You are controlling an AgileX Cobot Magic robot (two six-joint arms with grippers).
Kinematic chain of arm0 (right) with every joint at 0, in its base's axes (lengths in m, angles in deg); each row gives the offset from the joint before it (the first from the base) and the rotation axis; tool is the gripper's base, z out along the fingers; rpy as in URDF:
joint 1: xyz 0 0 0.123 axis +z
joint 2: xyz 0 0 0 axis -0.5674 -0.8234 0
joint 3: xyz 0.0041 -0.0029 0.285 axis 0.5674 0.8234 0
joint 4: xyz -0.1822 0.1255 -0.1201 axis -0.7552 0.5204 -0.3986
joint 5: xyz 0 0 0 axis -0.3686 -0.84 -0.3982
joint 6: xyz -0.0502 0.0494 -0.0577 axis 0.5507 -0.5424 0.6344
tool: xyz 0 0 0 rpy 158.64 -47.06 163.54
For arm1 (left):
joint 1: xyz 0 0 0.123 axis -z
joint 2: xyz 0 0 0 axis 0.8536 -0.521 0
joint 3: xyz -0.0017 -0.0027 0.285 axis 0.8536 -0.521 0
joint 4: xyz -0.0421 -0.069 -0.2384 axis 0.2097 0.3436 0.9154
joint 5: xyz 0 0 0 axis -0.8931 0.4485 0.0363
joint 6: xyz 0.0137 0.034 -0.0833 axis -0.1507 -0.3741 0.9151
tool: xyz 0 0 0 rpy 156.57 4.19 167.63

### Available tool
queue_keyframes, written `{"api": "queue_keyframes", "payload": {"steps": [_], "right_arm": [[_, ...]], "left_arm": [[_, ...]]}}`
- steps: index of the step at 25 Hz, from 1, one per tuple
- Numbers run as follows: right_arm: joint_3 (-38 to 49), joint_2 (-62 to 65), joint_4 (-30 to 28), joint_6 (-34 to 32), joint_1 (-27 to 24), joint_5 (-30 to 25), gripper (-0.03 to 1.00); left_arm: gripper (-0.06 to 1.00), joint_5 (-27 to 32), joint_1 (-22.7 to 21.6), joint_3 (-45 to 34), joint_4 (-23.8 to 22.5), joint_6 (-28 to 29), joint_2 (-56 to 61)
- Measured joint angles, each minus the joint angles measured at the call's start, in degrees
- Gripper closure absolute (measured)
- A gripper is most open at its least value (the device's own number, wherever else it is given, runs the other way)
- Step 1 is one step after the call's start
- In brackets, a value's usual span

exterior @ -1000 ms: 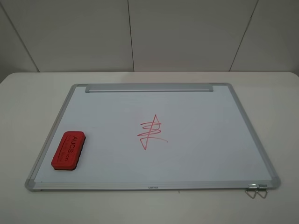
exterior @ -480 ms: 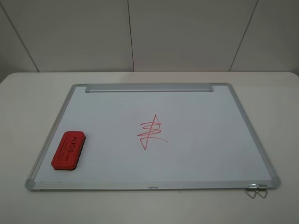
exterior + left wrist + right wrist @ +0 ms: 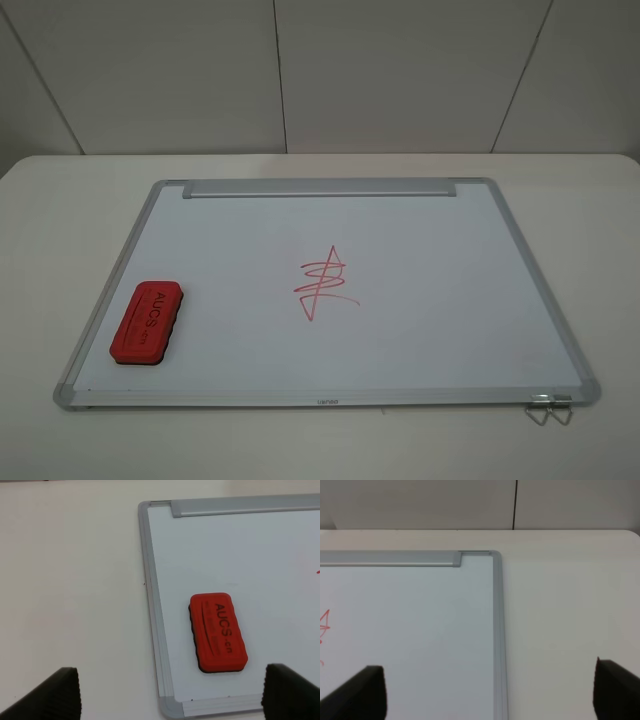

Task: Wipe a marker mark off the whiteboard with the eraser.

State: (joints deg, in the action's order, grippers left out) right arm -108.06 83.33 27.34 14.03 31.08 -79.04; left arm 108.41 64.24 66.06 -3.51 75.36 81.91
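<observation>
1. Could miss the eraser (image 3: 147, 324) on the way down: lies askew, long axis running roughly 1 to 7 o'clock in the high view, so jaws not turned to match may catch a rounded end and not the long sides.
2. Could shove it instead of lifting it: sits flat on the smooth whiteboard (image 3: 440, 310), just inside the aluminium frame at the board's 8 o'clock, and may skid against that frame or over it onto the tabletop (image 3: 60, 200).
3. Could smear rather than clear the marker mark (image 3: 325, 283): too light a press, or a tilted felt face, would probably leave red streaks.
4. Could shift the whole board under a hard stroke: seems to rest loose on the tabletop, with nothing seen to pin it.
5. Left gripper (image 3: 177, 692): jaws wide apart, empty, hanging above the board's near corner with the eraser toward 1 o'clock in the left wrist view. Right gripper (image 3: 491, 692): jaws likewise apart and empty, over the board's far right edge. Neither arm appears in the high view.
6. Eraser: red oblong block, rounded ends, "AUCS" on top, dark felt below.
7. Mark: thin red spiky zigzag with a long tail, near the board's centre, well apart from the eraser, toward 2 o'clock of it. Untouched; wiping not yet begun.
</observation>
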Motion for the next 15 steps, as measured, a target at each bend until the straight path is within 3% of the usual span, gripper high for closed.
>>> {"api": "queue_keyframes", "payload": {"steps": [15], "right_arm": [[0.0,0.0,0.0,0.0,0.0,0.0,0.26]], "left_arm": [[0.22,0.0,-3.1,0.0,-0.1,0.0,0.0]]}}
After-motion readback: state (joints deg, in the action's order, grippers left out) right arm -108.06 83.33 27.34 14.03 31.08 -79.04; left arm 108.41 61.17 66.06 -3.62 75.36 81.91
